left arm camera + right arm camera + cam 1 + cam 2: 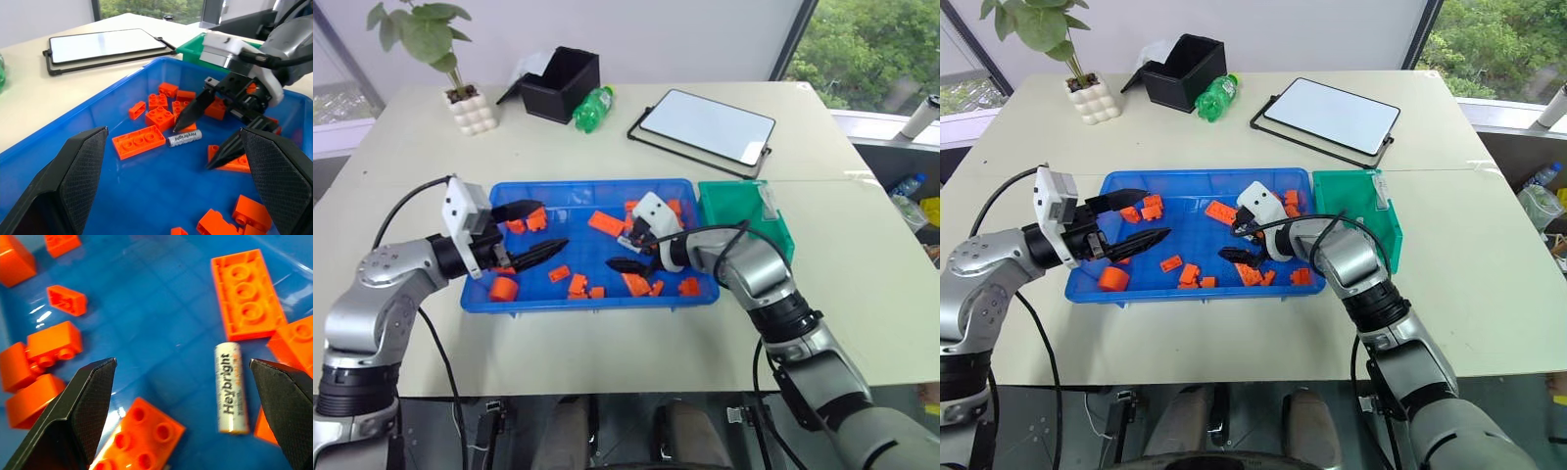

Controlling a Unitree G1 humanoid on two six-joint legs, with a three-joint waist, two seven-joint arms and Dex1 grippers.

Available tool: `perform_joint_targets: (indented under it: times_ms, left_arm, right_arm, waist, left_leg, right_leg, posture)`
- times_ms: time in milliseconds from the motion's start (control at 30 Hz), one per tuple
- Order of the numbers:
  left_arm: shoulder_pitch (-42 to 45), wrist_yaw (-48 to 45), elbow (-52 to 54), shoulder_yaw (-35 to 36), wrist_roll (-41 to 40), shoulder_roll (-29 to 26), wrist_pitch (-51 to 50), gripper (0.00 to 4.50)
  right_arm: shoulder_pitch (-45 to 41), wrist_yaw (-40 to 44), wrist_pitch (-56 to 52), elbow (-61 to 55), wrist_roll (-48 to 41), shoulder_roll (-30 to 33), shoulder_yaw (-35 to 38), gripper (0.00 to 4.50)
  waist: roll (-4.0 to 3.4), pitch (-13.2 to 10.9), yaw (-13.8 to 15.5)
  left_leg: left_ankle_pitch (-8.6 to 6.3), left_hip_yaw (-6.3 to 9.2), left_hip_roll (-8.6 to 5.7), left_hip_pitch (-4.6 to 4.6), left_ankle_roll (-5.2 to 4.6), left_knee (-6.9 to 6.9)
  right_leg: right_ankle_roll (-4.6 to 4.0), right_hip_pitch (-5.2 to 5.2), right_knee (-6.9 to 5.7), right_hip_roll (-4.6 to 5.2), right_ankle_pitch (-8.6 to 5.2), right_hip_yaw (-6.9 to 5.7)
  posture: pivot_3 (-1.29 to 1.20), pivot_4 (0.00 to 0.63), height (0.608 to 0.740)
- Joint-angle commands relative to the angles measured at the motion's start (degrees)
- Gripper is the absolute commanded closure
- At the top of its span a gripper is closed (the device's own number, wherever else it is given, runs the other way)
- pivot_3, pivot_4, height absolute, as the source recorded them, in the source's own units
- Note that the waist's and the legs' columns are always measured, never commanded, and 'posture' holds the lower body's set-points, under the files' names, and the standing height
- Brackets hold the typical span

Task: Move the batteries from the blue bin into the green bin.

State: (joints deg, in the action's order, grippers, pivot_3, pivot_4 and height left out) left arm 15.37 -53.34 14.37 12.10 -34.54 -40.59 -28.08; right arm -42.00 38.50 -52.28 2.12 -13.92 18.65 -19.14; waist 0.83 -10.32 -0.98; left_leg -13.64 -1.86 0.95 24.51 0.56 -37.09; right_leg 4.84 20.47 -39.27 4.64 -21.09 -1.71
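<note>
A battery is lying flat on the blue bin's floor among orange blocks — the right gripper is hovering just over it, jaws spread wide, holding nothing. The left gripper is gaping empty over the bin's left part. The green bin is touching the blue bin's right end.

My right gripper hangs low inside the blue bin, jaws spread wide — pointing down and toward my left, forearm reaching in from the bin's right end. My left gripper sits level over the bin's left end, jaws parted too, elbow bent outward — wrist just outside the rim.
</note>
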Motion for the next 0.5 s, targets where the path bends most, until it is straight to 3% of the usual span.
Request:
perform_joint_targets:
  times_ms: [33,267,367,500]
  left_arm:
    - [-0.3,0.6,2.4,1.5,-1.0,-0.1,0.7,0.00]
    - [-0.5,1.3,2.6,1.9,-0.9,-0.1,1.1,0.00]
    - [-0.5,1.4,2.5,2.0,-0.9,0.0,1.3,0.00]
    - [-0.7,1.6,2.5,2.0,-0.9,0.1,1.6,0.00]
  right_arm:
    - [-0.9,1.3,0.0,0.5,0.3,-0.4,-0.9,0.02]
    - [-0.3,2.9,-0.5,1.2,0.7,0.6,-1.8,0.02]
    - [-0.8,3.1,-0.5,2.1,0.8,0.6,-1.4,0.90]
    - [-1.1,3.0,0.1,2.9,1.4,0.5,-1.3,2.85]
  waist:
    - [0.00,0.0,0.0]
    - [0.00,0.0,0.0]
    - [0.00,0.0,0.0]
    - [0.00,0.0,0.0]
  left_leg:
    - [0.00,0.00,0.00,0.00,0.00,0.00]
    - [0.00,0.00,0.00,0.00,0.00,0.00]
    - [0.00,0.00,0.00,0.00,0.00,0.00]
    - [0.00,0.00,0.00,0.00,0.00,0.00]
  right_leg:
    - [0.00,0.00,0.00,0.00,0.00,0.00]
    - [0.00,0.00,0.00,0.01,0.00,0.00]
    - [0.00,0.00,0.00,0.01,0.00,0.00]
    - [0.00,0.00,0.00,0.01,0.00,0.00]
  posture:
    - [0.00,0.150,0.740]
    - [0.00,0.150,0.740]
    - [0.00,0.150,0.740]
    - [0.00,0.150,0.740]
